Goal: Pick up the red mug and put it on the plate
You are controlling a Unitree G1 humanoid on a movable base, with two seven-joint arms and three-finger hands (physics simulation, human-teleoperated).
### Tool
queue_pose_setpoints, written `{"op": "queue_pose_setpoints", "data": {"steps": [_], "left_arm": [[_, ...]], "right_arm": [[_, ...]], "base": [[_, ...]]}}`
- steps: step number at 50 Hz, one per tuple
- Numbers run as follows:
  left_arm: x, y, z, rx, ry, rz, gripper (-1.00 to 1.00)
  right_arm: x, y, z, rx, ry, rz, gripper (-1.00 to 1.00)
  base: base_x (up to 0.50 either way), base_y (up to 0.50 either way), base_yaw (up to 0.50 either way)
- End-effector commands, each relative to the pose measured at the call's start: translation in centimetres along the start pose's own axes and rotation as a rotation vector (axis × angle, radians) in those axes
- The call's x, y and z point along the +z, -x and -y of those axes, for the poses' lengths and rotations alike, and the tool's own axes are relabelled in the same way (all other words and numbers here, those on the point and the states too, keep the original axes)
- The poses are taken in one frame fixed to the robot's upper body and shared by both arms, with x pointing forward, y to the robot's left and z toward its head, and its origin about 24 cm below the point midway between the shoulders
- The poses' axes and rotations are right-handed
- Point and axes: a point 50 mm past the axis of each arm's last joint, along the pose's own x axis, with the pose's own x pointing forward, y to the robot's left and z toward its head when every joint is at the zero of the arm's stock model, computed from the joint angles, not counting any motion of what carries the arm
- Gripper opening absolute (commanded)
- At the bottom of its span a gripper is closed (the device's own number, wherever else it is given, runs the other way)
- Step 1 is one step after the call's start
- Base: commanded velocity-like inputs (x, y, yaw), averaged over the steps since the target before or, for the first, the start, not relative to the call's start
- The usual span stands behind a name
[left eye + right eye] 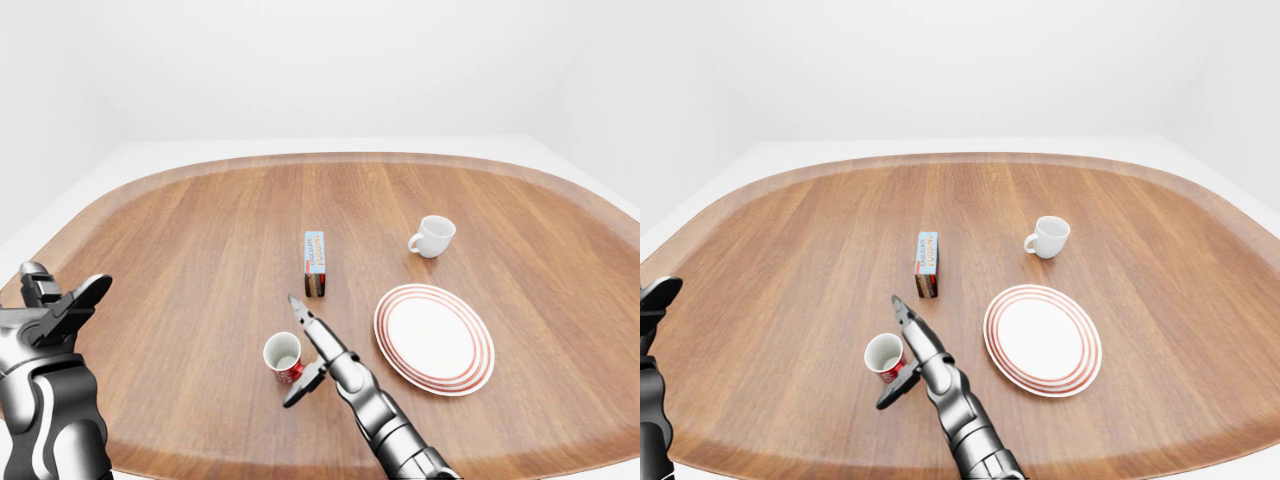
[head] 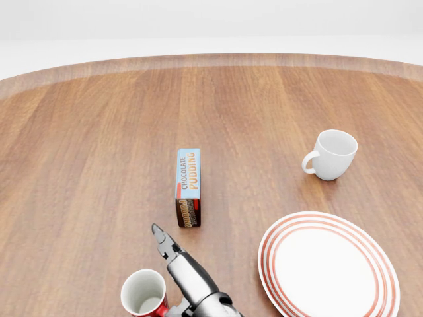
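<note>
Right hand (image 1: pixel 305 345) (fingers spread) flanks the red mug (image 1: pixel 283 355).

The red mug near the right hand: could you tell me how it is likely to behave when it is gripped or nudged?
The red mug looks rigid and stands upright with its mouth open, so it should probably keep its shape when gripped. Its glossy wall may be slippery. The right hand sits close beside it with fingers spread; a sideways nudge could slide or tip it on the smooth table.

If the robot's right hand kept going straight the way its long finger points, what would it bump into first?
Probably the red mug. The right hand sits beside the red mug, and its long finger points up and to the left in the head view, passing left of the pudding box. It may sit higher than the mug, though; depth is hard to judge.
</note>
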Motion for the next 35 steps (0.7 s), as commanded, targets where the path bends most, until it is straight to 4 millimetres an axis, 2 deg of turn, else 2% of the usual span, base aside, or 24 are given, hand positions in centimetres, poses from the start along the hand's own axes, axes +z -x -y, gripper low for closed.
{"op": "queue_pose_setpoints", "data": {"steps": [1, 18, 35], "left_arm": [[0.0, 0.0, 0.0, 0.000, 0.000, -0.001, 1.00], [0.1, 0.1, -0.1, 0.001, 0.003, 0.002, 1.00], [0.3, 0.1, -0.1, 0.001, 0.005, 0.009, 1.00]], "right_arm": [[-0.7, -1.2, -0.4, 0.017, 0.005, -0.071, 1.00], [-4.0, -1.6, -0.6, 0.021, 0.038, -0.266, 1.00], [-4.2, -1.6, -1.1, 0.039, 0.066, -0.289, 1.00]], "base": [[0.00, 0.00, 0.00], [0.00, 0.00, 0.00], [0.00, 0.00, 0.00]]}}
